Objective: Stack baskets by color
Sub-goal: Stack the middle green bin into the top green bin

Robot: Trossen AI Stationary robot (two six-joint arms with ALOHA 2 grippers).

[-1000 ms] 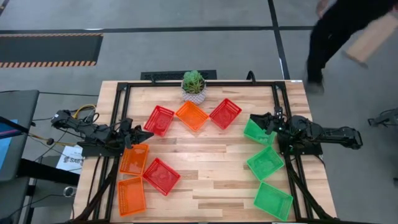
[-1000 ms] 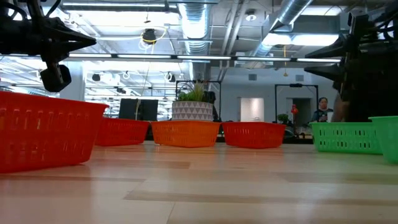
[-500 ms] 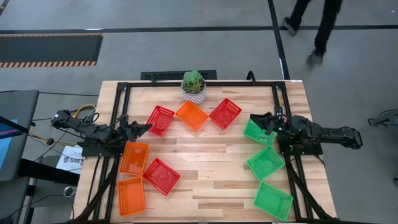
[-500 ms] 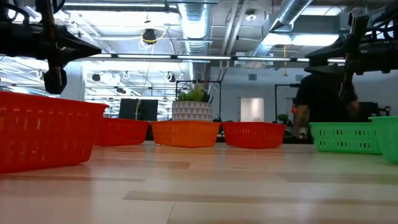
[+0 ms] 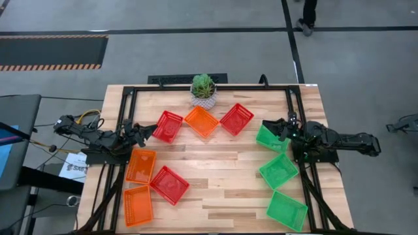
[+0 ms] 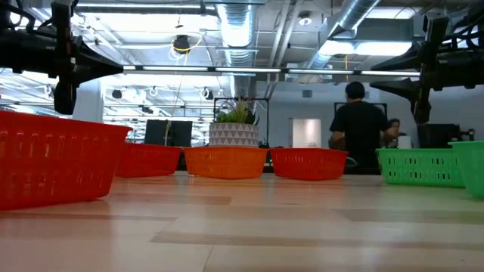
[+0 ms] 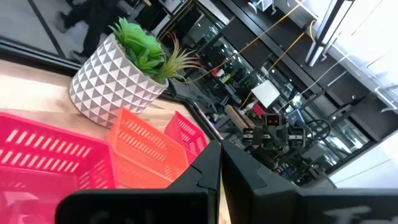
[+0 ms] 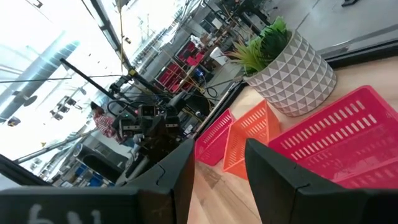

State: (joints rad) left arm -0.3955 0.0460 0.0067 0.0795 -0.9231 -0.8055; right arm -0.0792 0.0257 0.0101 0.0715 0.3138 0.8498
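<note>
Two dark grippers hang over the worktop, neither holding anything. The left gripper (image 5: 152, 131), near the left edge, has its fingers pressed together; its tip is just beside a red mesh-sided plastic basket (image 5: 168, 126), though contact cannot be judged. The right gripper (image 5: 267, 123), by the right edge, has its fingers (image 8: 273, 165) standing apart with empty air between them, above the rim of a green mesh-sided plastic basket (image 5: 271, 138).

All nine baskets look empty and lie singly, none stacked. Along the far edge, in front of a small green plant in a white patterned pot (image 5: 204, 90), run the red basket, an orange basket (image 5: 201, 121) and a second red basket (image 5: 236, 119). Down the right edge two more green baskets (image 5: 278, 170) (image 5: 287, 210) follow. Towards the near left corner lie two orange baskets (image 5: 141, 166) (image 5: 138, 205) with a third red basket (image 5: 170, 184) touching them.

From table height, the nearest red basket is cut off at the side. A person (image 6: 359, 131) stands in the room beyond.
</note>
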